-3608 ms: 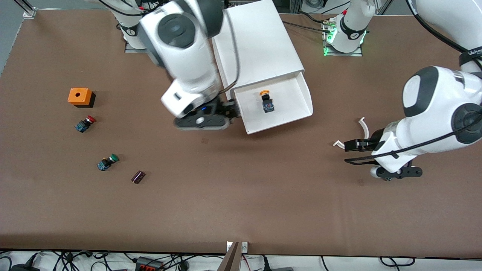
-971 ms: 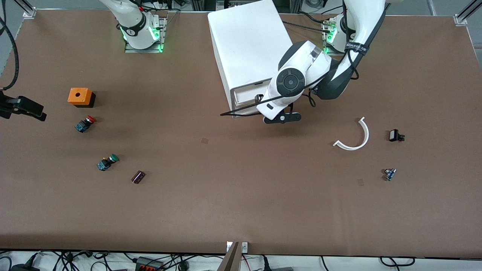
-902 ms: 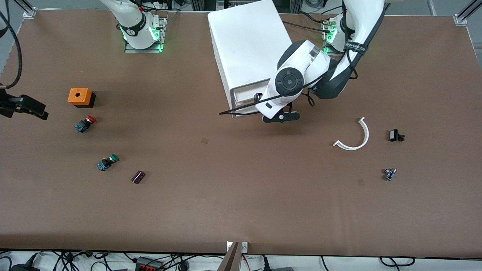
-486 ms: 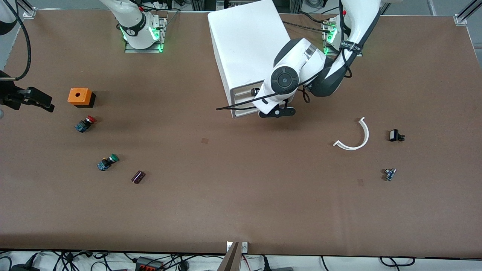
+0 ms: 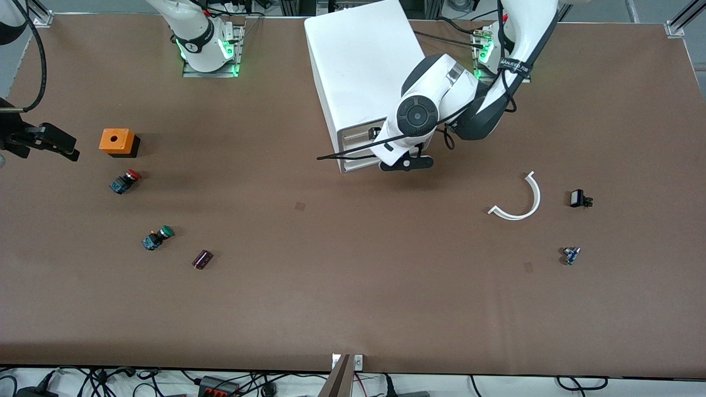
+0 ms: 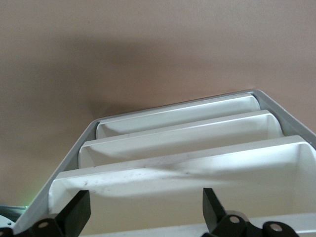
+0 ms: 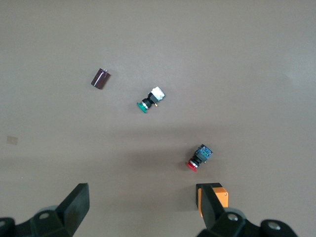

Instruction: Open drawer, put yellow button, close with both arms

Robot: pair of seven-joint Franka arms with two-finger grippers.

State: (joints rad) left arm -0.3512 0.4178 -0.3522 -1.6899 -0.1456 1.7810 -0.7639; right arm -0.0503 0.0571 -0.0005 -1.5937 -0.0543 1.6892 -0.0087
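Note:
The white cabinet (image 5: 367, 66) stands between the arms' bases. Its top drawer (image 5: 358, 134) is pushed in, level with the lower drawers. The left wrist view shows the stacked drawer fronts, the top drawer (image 6: 177, 190) closest. My left gripper (image 5: 377, 134) is open and empty at the front of the top drawer; in its wrist view the left gripper (image 6: 145, 217) straddles the drawer's front edge. The yellow button is hidden. My right gripper (image 5: 41, 140) is open and empty over the table's edge at the right arm's end, beside the orange box (image 5: 117, 141); its own view shows the right gripper (image 7: 143, 207) above the table, with the capacitor, the red-capped and green-capped buttons and the orange box in sight.
A red-capped button (image 5: 124, 181), a green-capped button (image 5: 157, 237) and a dark capacitor (image 5: 202, 258) lie nearer the front camera than the orange box. A white curved strip (image 5: 521, 199) and two small parts (image 5: 579, 198) (image 5: 570, 255) lie toward the left arm's end.
The drawer, earlier open with the yellow button in it, is now shut. My left gripper has pressed in against the cabinet front. My right gripper has withdrawn to the table's edge.

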